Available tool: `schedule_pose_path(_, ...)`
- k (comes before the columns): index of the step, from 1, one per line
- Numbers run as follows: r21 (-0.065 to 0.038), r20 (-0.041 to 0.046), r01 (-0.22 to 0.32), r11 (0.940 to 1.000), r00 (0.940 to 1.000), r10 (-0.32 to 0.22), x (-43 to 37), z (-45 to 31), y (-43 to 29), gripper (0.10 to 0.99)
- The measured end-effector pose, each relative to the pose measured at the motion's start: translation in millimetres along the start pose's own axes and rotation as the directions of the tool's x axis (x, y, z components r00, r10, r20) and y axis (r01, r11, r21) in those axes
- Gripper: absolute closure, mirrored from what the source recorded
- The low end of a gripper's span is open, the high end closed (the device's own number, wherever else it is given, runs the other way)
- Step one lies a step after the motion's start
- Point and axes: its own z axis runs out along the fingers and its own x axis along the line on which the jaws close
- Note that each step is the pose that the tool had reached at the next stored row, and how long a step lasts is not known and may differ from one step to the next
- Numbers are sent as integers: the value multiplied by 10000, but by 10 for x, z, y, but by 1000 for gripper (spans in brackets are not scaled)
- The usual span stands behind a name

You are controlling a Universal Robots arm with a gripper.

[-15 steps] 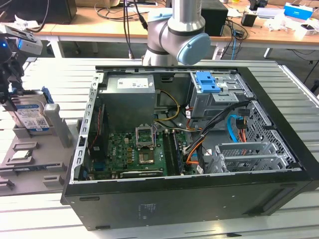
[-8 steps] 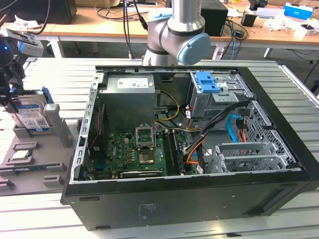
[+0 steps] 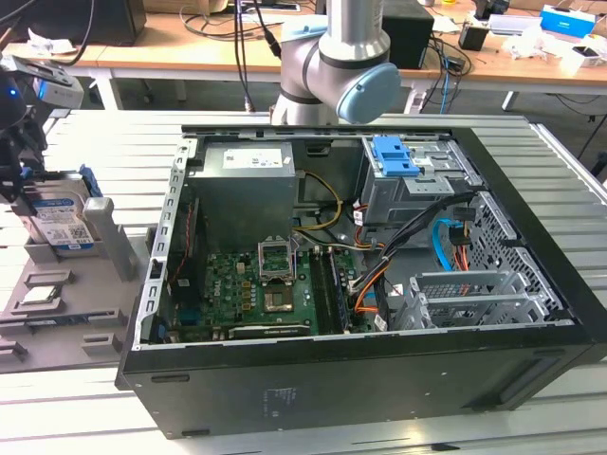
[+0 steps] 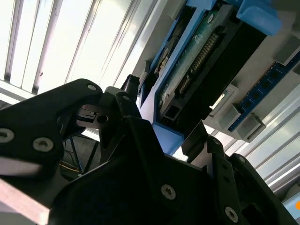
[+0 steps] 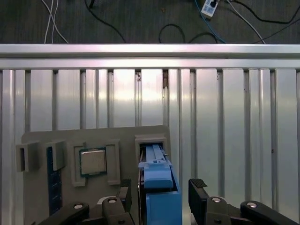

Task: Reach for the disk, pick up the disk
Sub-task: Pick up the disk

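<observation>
the disk [image 3: 59,226] stands on edge in a slot of the grey holder tray [image 3: 66,330]. the tray lies on the slatted metal counter [image 3: 569,180], near the counter's edge on the exterior view's left, beside the open computer case [image 3: 379,379]. the pincer [image 3: 17,175] hangs directly over the disk. in the first wrist view its black fingers [image 5: 125,194] are apart and straddle the disk [image 5: 159,197], with a narrow gap on each side, so nothing is clamped. in the second wrist view the disk [image 4: 201,61] shows edge-on, its green underside and connector facing the camera, with the finger tips on either side. a small square chip [image 5: 93,161] sits in its own recess of the tray, just beside the disk's slot.
</observation>
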Motion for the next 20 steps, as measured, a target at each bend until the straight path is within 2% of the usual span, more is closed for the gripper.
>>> schedule_pose_path(3, 2, -8, 235, 9997, 9997, -235, -2, -1, 1, 486)
schedule_pose_path(8, 8, -8, 251, 9997, 9997, -251, -3, -42, 5, 486)
schedule_pose_path(17, 7, -9, 251, 9997, 9997, -251, -3, -45, 5, 498)
schedule_pose_path(18, 6, -9, 250, 9997, 9997, -250, -3, -46, 5, 627)
schedule_pose_path(19, 7, -12, 251, 9997, 9997, -251, -2, -46, 5, 690)
schedule_pose_path(20, 5, -8, 251, 9997, 9997, -251, -3, -47, 5, 690)
